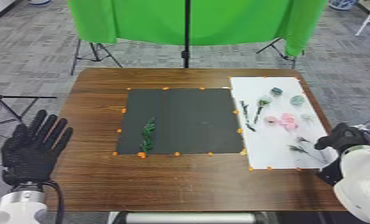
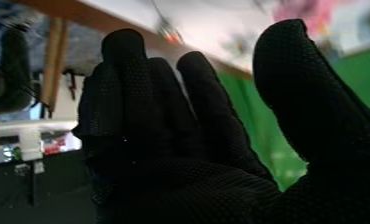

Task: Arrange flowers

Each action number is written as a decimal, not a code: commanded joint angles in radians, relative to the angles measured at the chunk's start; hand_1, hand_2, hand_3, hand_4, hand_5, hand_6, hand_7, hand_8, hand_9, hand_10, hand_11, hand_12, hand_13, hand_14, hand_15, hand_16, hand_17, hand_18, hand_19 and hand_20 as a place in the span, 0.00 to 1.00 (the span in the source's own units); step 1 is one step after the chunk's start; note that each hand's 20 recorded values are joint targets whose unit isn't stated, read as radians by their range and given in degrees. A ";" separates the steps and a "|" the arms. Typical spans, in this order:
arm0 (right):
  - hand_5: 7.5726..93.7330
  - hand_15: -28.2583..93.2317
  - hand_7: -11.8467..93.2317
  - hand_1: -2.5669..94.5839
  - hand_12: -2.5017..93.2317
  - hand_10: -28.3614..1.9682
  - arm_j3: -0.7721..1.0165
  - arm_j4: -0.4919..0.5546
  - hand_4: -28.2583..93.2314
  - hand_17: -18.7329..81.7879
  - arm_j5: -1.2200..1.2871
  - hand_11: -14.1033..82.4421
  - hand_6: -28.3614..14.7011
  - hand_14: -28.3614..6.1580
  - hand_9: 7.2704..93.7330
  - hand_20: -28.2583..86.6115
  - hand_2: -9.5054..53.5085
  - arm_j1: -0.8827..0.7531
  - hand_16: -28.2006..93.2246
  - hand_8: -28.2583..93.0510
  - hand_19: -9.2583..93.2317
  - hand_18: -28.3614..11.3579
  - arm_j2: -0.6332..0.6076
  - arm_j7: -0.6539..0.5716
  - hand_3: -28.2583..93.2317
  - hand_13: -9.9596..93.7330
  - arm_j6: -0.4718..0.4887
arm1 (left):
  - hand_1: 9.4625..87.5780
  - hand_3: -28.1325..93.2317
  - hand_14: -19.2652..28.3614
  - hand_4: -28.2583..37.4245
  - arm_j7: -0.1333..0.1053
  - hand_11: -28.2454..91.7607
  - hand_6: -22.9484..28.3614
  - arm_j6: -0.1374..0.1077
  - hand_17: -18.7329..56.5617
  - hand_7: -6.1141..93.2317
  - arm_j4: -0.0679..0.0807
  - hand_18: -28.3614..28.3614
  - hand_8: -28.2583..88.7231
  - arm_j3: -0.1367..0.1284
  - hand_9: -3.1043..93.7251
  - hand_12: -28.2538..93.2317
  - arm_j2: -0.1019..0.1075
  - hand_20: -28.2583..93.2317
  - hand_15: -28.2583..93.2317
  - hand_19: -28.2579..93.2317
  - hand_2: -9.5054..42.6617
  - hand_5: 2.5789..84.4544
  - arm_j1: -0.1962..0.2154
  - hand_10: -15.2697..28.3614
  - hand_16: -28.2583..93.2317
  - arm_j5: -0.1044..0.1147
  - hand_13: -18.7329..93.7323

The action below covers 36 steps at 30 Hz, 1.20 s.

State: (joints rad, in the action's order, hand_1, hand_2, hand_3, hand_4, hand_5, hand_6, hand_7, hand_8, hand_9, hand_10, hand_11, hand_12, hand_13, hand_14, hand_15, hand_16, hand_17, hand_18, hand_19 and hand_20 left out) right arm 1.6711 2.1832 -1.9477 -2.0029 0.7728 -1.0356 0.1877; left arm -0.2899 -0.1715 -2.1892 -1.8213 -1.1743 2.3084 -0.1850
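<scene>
Right hand [image 1: 343,138] at the counter's right side, near the edge of the white sheet [image 1: 263,161]. In the right wrist view, the same right hand [image 2: 177,170] has its fingers straight and lying close together, with one slightly parted from the rest; the thumb stands well apart from them. Whether the hand touches the sheet cannot be told.

On the white sheet, the flowers lie loose: a large pink bloom [image 1: 288,121] with a smaller pink bloom [image 1: 271,120] just beside it; farther from the robot, a blue-green flower [image 1: 276,91], a pale green flower [image 1: 297,100] and a whitish bud [image 1: 264,100] on a green stem. A thin dark-green stem [image 1: 246,113] lies along the sheet's left part, and a dark sprig [image 1: 298,149] in its near part.

To the left, a dark panel [image 1: 188,125] with orange markers along its border bears a leafy green sprig [image 1: 148,134], lying lengthwise near its left side.

The brown wooden counter [image 1: 181,185] supports both. Left hand [image 1: 30,160] at the counter's left side, fingers straight and spread. Beyond the counter, a green cloth [image 1: 137,20] hangs.
</scene>
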 commanded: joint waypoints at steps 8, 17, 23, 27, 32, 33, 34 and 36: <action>0.73 0.76 0.33 0.59 0.25 0.34 -0.155 -0.133 0.00 0.49 -0.126 0.36 0.50 0.34 0.69 0.53 0.00 0.066 0.41 0.24 0.96 0.08 0.016 -0.016 0.81 0.67 -0.142 | 0.23 0.85 0.69 0.00 -0.001 0.35 0.60 -0.006 0.20 0.15 -0.005 0.74 0.18 0.008 0.39 0.33 -0.018 0.36 0.44 0.46 0.56 0.51 0.025 0.66 0.21 0.011 0.42; 0.76 0.82 0.50 0.58 0.51 0.42 -0.097 0.016 0.08 0.55 -0.095 0.38 0.58 0.37 0.81 0.57 0.00 0.031 0.45 0.36 1.00 0.08 0.014 0.000 0.83 0.73 -0.248 | 0.23 0.85 0.69 0.00 -0.001 0.36 0.60 -0.003 0.20 0.15 -0.009 0.74 0.18 0.005 0.39 0.33 -0.025 0.36 0.44 0.46 0.56 0.51 0.035 0.66 0.21 0.015 0.42; 0.76 0.85 0.54 0.53 0.54 0.41 -0.136 0.085 0.15 0.57 -0.014 0.44 0.57 0.37 0.80 0.61 0.00 0.111 0.46 0.37 1.00 0.08 0.028 0.043 0.85 0.74 -0.303 | 0.23 0.85 0.69 0.00 0.001 0.35 0.60 -0.008 0.20 0.15 -0.017 0.74 0.18 0.004 0.39 0.33 -0.029 0.36 0.44 0.46 0.56 0.51 0.050 0.66 0.21 0.015 0.42; 0.76 0.85 0.55 0.53 0.55 0.42 -0.245 0.087 0.16 0.60 0.009 0.47 0.57 0.38 0.80 0.65 0.00 0.242 0.46 0.37 1.00 0.10 0.068 0.066 0.84 0.75 -0.307 | 0.23 0.85 0.69 0.00 0.005 0.35 0.60 -0.015 0.20 0.15 -0.015 0.74 0.18 0.009 0.39 0.33 -0.024 0.36 0.44 0.46 0.56 0.51 0.044 0.66 0.21 0.025 0.42; 0.76 0.86 0.55 0.52 0.55 0.42 -0.440 0.041 0.17 0.62 0.011 0.49 0.57 0.41 0.80 0.68 0.00 0.402 0.47 0.37 1.00 0.13 0.158 0.089 0.84 0.76 -0.317 | 0.23 0.85 0.69 0.00 0.009 0.36 0.60 -0.010 0.20 0.15 -0.015 0.74 0.18 0.017 0.39 0.33 -0.016 0.36 0.44 0.46 0.56 0.51 0.038 0.66 0.21 0.021 0.42; 0.76 0.86 0.55 0.52 0.55 0.42 -0.484 0.018 0.17 0.63 0.015 0.50 0.57 0.41 0.80 0.69 0.00 0.438 0.47 0.37 1.00 0.13 0.181 0.092 0.84 0.76 -0.319 | 0.23 0.85 0.69 0.00 0.009 0.36 0.60 -0.008 0.20 0.15 -0.015 0.74 0.18 0.021 0.39 0.33 -0.015 0.36 0.45 0.46 0.56 0.51 0.038 0.66 0.21 0.024 0.42; 0.75 0.86 0.55 0.52 0.55 0.42 -0.536 -0.007 0.17 0.63 0.006 0.50 0.57 0.41 0.80 0.69 0.00 0.474 0.47 0.37 1.00 0.13 0.214 0.085 0.84 0.76 -0.321 | 0.23 0.85 0.69 0.00 0.011 0.36 0.60 -0.013 0.20 0.15 -0.017 0.74 0.18 0.026 0.39 0.33 -0.012 0.36 0.45 0.46 0.56 0.51 0.039 0.66 0.21 0.023 0.42; 0.75 0.86 0.55 0.52 0.55 0.43 -0.609 -0.044 0.17 0.63 -0.024 0.50 0.57 0.41 0.80 0.69 0.00 0.517 0.47 0.37 1.00 0.13 0.272 0.061 0.84 0.77 -0.322 | 0.23 0.85 0.69 0.00 0.015 0.36 0.60 -0.010 0.20 0.15 -0.016 0.74 0.18 0.033 0.39 0.33 -0.011 0.36 0.45 0.46 0.56 0.51 0.036 0.66 0.21 0.017 0.42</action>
State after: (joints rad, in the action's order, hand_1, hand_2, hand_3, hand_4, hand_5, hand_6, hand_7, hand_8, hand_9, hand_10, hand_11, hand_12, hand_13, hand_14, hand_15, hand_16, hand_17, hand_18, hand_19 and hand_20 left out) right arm 1.2775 2.2254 -1.9321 -1.6693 0.8703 -0.9734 -0.1308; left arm -0.2908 -0.1761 -2.2029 -1.8097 -1.1892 2.3384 -0.1692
